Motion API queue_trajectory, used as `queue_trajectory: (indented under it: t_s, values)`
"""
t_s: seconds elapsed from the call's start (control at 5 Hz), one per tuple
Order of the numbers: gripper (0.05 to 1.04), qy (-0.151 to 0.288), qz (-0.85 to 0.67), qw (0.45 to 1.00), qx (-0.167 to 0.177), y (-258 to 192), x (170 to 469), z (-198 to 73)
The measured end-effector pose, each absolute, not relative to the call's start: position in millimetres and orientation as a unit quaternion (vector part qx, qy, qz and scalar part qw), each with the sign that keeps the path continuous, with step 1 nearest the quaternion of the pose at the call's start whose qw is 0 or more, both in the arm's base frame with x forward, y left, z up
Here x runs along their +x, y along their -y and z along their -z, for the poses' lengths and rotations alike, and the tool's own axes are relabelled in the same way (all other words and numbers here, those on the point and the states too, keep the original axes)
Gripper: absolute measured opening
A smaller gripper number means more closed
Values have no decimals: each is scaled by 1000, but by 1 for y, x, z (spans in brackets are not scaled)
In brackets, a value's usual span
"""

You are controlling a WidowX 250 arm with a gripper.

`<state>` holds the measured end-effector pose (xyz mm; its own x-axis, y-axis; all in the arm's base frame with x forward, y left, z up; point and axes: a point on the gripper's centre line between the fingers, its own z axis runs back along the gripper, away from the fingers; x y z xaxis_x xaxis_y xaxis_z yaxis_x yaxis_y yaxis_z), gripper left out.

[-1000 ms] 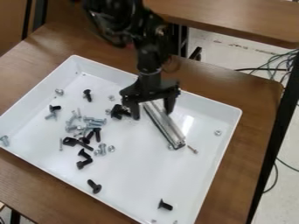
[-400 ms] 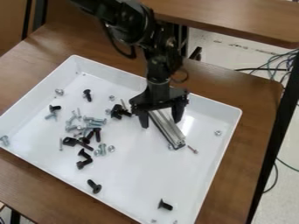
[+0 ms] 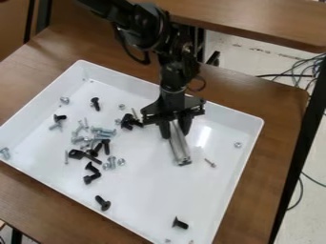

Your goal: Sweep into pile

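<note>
Sweeping should suit the metal bar (image 3: 179, 148), which looks stiff, straight and not fragile, probably light enough for this arm though heavier than any one screw. The gripper (image 3: 176, 136) is narrowed nearly to the width of the bar, one finger along each side, and seems to have hold of its upper part; whether the squeeze is firm I cannot tell. The bar slants down from there, its far end at or near the floor of the white tray (image 3: 162, 195), right of the loose heap of screws (image 3: 96, 138). Its long sides give flat faces to pinch, but bare metal may be slippery, and with the hold so near one end, a push against the free end could twist it between the fingers. A grip closer to the middle would resist that better, though the upper end leaves more length for sweeping. The screws will likely roll and scatter if hit fast, so a slow, low push is called for. The black bolt (image 3: 180, 223) near the front edge and the thin screw (image 3: 210, 163) beyond the bar lie well apart from the heap and need gathering.
</note>
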<state>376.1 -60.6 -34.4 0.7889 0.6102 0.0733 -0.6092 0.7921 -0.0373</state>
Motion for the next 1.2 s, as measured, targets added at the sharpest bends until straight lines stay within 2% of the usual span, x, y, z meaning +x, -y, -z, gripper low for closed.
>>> queue_trajectory:
  t_s: [0.2,0.4,0.6,0.8,1.0,1.2]
  values:
    - [354,43,-307,951,6,60,375,34]
    - [354,-7,-200,980,15,72,356,21]
    - [354,-1,-63,997,37,97,324,3]
    - [354,14,44,999,14,125,300,-6]
    - [354,1,122,992,-11,144,290,-7]
    - [354,-32,154,987,-17,152,294,9]
